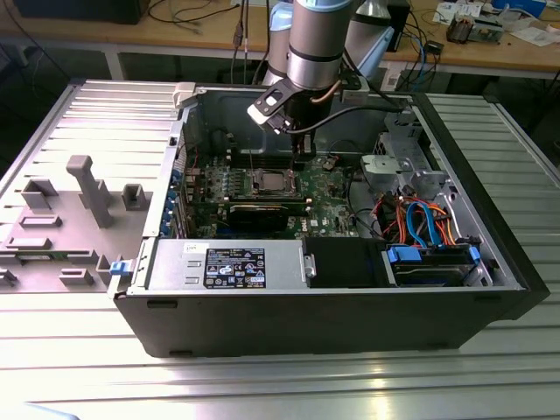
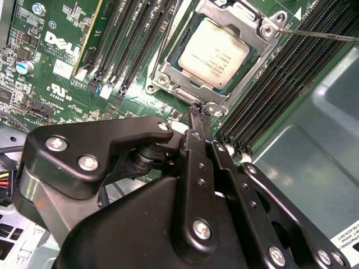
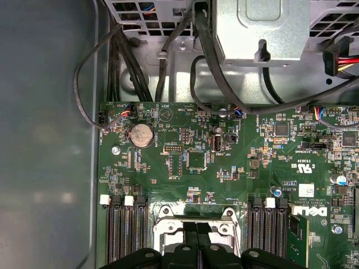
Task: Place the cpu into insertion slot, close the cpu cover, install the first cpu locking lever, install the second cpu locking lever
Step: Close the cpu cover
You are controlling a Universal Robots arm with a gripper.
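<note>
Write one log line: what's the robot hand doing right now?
cpu: in insertion slot | cpu cover: down | hand: shut, tips at slot's edge

Work surface: ribbed silver metal table (image 1: 350, 389), slats running across the exterior view, with glare patches towards the near edge. Directly on it is one black computer case (image 1: 306, 324), lying on its side with the open face up, roughly central. On the exterior view's left a grey ribbed panel (image 1: 114, 122) lies flat on the table. It meets the case's edge and runs out past the frame edge.
</note>
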